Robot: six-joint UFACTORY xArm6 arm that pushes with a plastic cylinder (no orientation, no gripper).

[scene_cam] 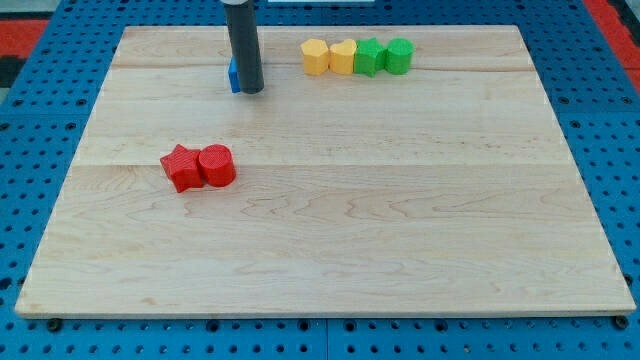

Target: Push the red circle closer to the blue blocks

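The red circle [217, 166] lies on the wooden board [330, 250] at the view's left of middle, touching a red star-shaped block [182, 168] on its left. A blue block [234, 76] sits near the view's top left, mostly hidden behind my rod, so its shape cannot be made out. Only one blue block shows. My tip [250, 91] stands right against the blue block's right side, well above the red circle in the view.
A row of blocks touches side by side at the view's top: a yellow block [315, 56], a yellow heart-like block [342, 57], a green block [369, 56] and a green round block [399, 55]. Blue pegboard [40, 120] surrounds the board.
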